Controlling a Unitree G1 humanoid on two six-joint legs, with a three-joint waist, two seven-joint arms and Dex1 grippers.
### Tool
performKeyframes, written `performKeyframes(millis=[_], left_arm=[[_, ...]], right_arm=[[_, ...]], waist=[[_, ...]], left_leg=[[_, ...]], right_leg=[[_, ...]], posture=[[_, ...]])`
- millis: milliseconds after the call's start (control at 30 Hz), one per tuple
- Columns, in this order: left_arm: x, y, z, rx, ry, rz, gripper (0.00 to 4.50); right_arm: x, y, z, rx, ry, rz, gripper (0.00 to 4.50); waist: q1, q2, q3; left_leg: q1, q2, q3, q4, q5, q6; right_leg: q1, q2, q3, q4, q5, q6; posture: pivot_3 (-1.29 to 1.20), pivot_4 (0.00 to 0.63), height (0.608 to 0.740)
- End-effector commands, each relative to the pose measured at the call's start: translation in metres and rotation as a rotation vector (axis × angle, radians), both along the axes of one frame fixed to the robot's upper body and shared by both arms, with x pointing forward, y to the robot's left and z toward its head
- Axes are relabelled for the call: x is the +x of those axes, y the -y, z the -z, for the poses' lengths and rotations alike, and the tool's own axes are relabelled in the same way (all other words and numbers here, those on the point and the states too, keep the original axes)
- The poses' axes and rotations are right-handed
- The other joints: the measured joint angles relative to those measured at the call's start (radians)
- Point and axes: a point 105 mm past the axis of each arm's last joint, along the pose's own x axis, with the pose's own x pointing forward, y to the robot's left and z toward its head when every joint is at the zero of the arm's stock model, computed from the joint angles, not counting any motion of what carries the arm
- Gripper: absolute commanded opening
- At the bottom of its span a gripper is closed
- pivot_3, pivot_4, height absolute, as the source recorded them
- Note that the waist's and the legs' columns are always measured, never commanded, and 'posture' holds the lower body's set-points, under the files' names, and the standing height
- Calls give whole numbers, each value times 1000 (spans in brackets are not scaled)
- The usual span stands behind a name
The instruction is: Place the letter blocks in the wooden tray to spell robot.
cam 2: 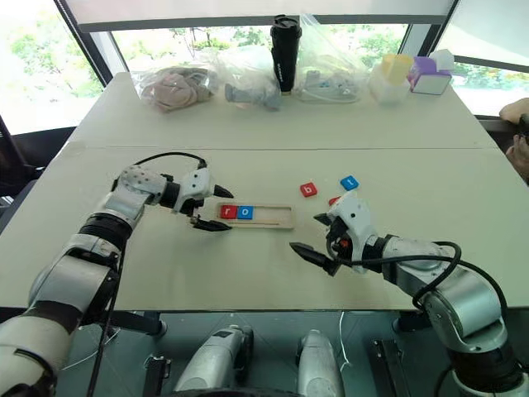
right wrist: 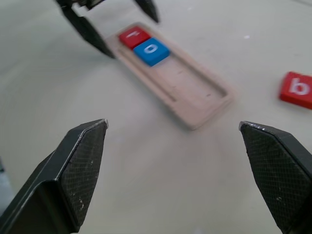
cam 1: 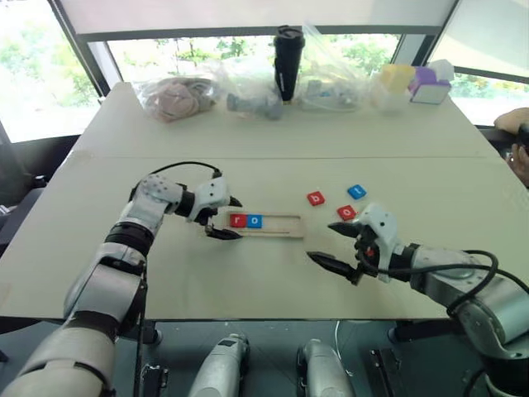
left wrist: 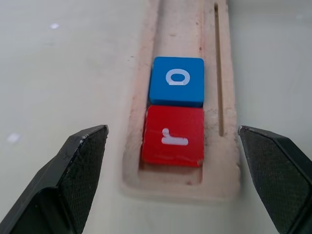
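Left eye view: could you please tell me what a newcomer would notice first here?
The wooden tray at the table's middle holds a red r block and a blue o block at its left end, between the open left gripper's fingers. Right of it, loose b, t and o blocks lie near the open right gripper.

Left tool (cam 1: 225,217) and right tool (cam 1: 334,245), both spread wide.

2 letter blocks (cam 1: 246,221) in wooden tray (cam 1: 281,226), left end
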Motion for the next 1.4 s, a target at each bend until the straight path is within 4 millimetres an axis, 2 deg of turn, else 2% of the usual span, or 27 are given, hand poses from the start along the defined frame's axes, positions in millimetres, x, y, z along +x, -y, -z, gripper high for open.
performKeyframes(millis=[33,133,267,433,633,767,867,967,1033,1200,1267,1333,1400], left_arm=[[-16,-8,-44,-140,10,-19,4463],[-33,-15,-65,-251,-1,-108,4463],[-62,-25,-69,-274,-24,-187,4463],[-86,-19,-72,-271,-21,-232,4463],[-91,-18,-69,-255,19,-299,4463],[-92,-15,-64,-257,22,-317,4463],[-90,-15,-64,-262,28,-326,4500],[-88,-14,-64,-264,35,-330,4500],[-87,-13,-64,-265,38,-326,4500],[-87,-3,-66,-273,39,-284,4500],[-88,2,-65,-271,31,-257,4500],[-88,6,-63,-270,25,-236,4500],[-88,11,-61,-270,17,-217,4500]], right_arm=[[35,12,-8,-17,46,135,4500],[67,11,-2,-50,-3,254,4500],[93,-11,-3,-29,-49,305,4500],[107,-24,9,-47,-111,323,4500],[113,-19,21,-164,-134,349,4500],[114,-18,27,-170,-156,368,4500],[116,-21,27,-161,-160,372,3632],[118,-23,27,-157,-160,382,2056],[118,-25,27,-155,-160,385,1180],[116,-19,16,-153,-128,403,1177],[111,-9,-2,-126,-99,430,1177],[99,2,-19,-82,-99,462,1177],[79,12,-26,-33,-143,504,1177]], waist=[[-4,0,0],[-2,1,0],[-3,2,1],[8,2,1],[2,2,1],[1,2,1],[1,2,1],[0,2,1],[0,2,1],[1,2,1],[4,3,1],[5,4,1],[9,4,1]], left_leg=[[0,0,0,-1,0,0],[0,0,0,-2,0,0],[0,0,0,-4,1,-1],[0,0,0,-3,1,-2],[0,0,0,-3,2,-4],[0,4,0,-5,3,-6],[0,5,0,-6,4,-7],[0,5,1,-5,4,-7],[0,6,1,-5,4,-7],[0,6,1,-5,4,-8],[0,6,1,-5,4,-8],[-1,6,2,-5,4,-8],[-2,6,2,-6,4,-8]], right_leg=[[0,0,1,0,0,0],[-2,1,3,0,0,0],[-4,1,5,1,0,-1],[-3,5,10,0,0,-1],[-4,8,14,0,1,-3],[-5,11,14,0,2,-4],[-5,12,14,0,2,-5],[-5,13,14,0,3,-6],[-6,13,14,0,3,-6],[-6,13,14,0,3,-6],[-6,13,14,0,3,-6],[-8,13,14,0,3,-6],[-9,13,14,0,3,-6]], posture=[[0,150,740],[0,150,740],[0,150,740],[0,150,740],[0,150,740],[0,150,740],[0,150,740],[0,150,740],[0,150,740],[0,150,740],[0,150,740],[0,150,740],[0,150,740]])
